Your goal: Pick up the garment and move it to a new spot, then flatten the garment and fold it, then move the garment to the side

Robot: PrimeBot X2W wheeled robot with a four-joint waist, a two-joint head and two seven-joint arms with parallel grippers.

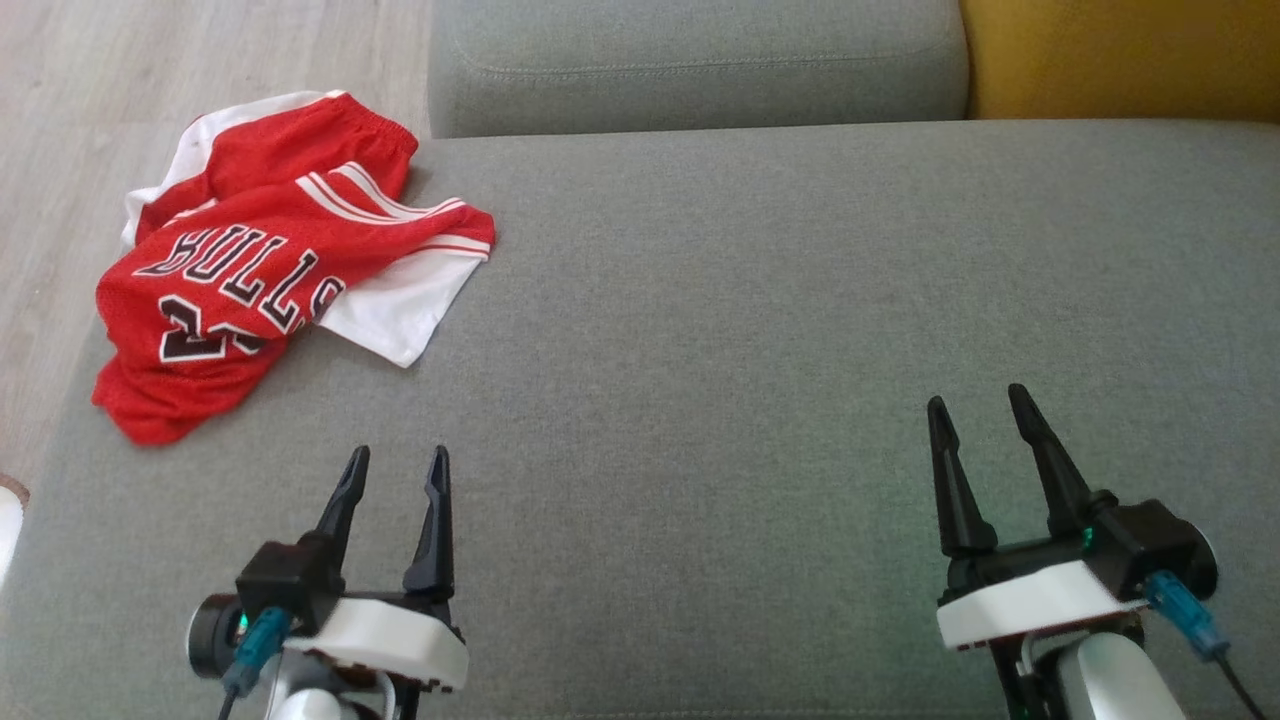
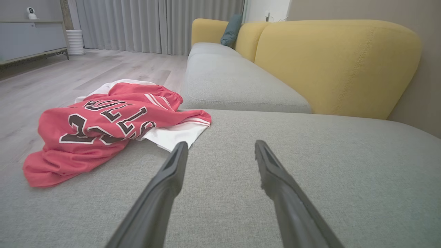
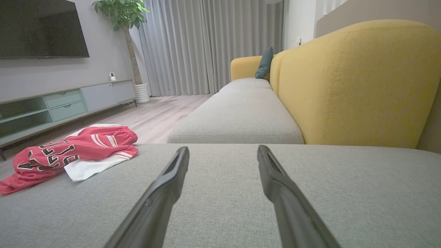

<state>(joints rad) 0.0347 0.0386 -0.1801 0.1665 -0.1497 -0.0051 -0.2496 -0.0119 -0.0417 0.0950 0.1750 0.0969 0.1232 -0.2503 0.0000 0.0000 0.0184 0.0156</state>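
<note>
Left gripper (image 1: 399, 455): nearest the lens, low over the sofa seat (image 1: 750, 330); fingers spread wide, nothing between them.
Right gripper (image 1: 978, 398): alongside, likewise spread wide and empty, tips clear of any cloth.
Garment (image 1: 250, 270): red jersey with black lettering and a white layer beneath, crumpled in a heap; ahead of both grippers and off to the left, well apart from the nearer left one, farther again from the right one; at the seat's left edge, apparently partly over it toward the floor (image 1: 60, 150).
Done so far: nothing, judging by the heap: not lifted, not flattened, not folded.
Left to do: pick-up and move, then flattening, folding and setting aside, so the whole task.
Room for it: wide bare stretch of seat ahead of and between the grippers, probably enough for laying flat.
Head view: both grippers at once, plus the heap's outline from above.
Left wrist view: low, side-on look at the heap's bulk and loose folds.
Right wrist view: dark screen (image 3: 41, 27), cabinet (image 3: 69, 100), plant (image 3: 120, 10) beyond the heap; yellow backrest (image 3: 355, 82) right of the fingers.
</note>
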